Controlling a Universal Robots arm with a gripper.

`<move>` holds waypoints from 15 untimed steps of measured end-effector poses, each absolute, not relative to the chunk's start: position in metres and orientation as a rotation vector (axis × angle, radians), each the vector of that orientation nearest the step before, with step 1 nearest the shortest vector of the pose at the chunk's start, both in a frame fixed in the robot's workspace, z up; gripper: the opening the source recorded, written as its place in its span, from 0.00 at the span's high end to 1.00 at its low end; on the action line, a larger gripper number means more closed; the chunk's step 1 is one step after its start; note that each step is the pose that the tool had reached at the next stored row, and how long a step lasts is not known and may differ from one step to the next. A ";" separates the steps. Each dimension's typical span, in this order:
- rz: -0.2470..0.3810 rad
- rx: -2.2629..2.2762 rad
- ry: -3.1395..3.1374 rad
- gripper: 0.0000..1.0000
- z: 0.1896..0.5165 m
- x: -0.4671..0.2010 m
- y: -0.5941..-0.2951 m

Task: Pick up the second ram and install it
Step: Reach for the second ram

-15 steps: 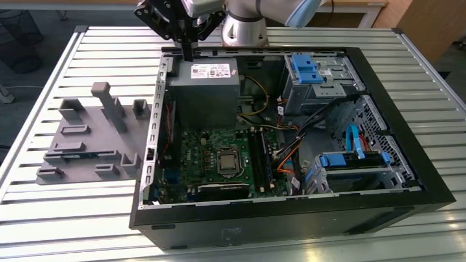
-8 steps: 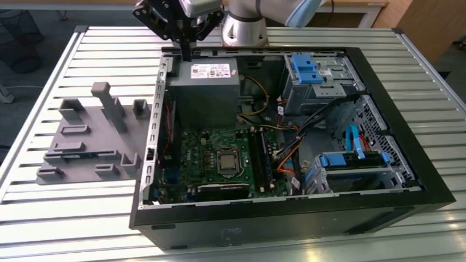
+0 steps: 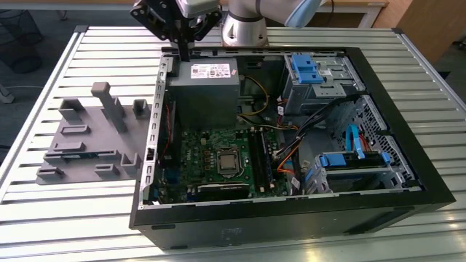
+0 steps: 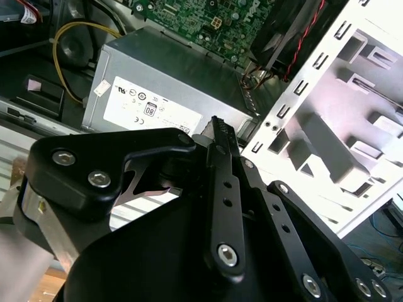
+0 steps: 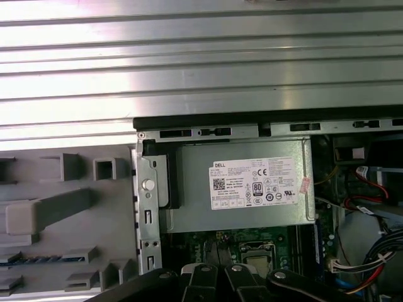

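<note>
**Gripper.** In the exterior view the gripper [image 3: 184, 53] hangs at about eleven o'clock of the computer case [image 3: 291, 213], over the case's far rim and just beside the power supply [image 3: 204, 93]. Its fingers are pressed together and carry nothing. Both wrist views agree: the black linkages meet at the tips with no part between them.

**Task item.** The second ram [image 5: 44, 258] appears in the first wrist view as a thin bluish strip lying in a slot of the grey tray [image 3: 54, 164]. I judge it not yet picked up. It is well apart from the gripper.

**Placement.**
- The tray sits on the slatted table [image 3: 73, 224] at nine o'clock of the case, touching or nearly touching its wall. Its posts and slots look meant to present each part at a fixed pose for grasping.
- The case lies on its side with the panel off, so the motherboard [image 3: 207, 144] faces upward.
- The memory slots [image 3: 259, 153] lie at three o'clock of the processor [image 3: 228, 161] and are open to a straight descent.

**Markings.** A white label [image 5: 255, 184] covers the power supply's upper face and carries small print, a code square and certification symbols. A small pink tag sits at its edge.
</note>
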State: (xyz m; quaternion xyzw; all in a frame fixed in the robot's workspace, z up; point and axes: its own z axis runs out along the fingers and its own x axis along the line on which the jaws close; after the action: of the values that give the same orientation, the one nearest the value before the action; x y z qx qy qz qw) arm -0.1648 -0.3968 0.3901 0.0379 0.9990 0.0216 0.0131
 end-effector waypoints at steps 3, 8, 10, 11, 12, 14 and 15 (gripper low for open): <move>0.067 0.118 3.112 0.89 0.390 -0.166 -0.397; 0.067 0.118 3.112 0.89 0.390 -0.168 -0.397; 0.067 0.118 3.112 0.89 0.390 -0.169 -0.397; 0.067 0.118 3.112 0.89 0.390 -0.169 -0.397; 0.067 0.118 3.113 0.89 0.390 -0.170 -0.397; 0.067 0.118 3.112 0.89 0.390 -0.170 -0.397; 0.067 0.118 3.112 0.89 0.390 -0.171 -0.397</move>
State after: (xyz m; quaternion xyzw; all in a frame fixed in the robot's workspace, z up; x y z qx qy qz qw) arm -0.1707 -0.3968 0.3896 0.0379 0.9990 0.0216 0.0131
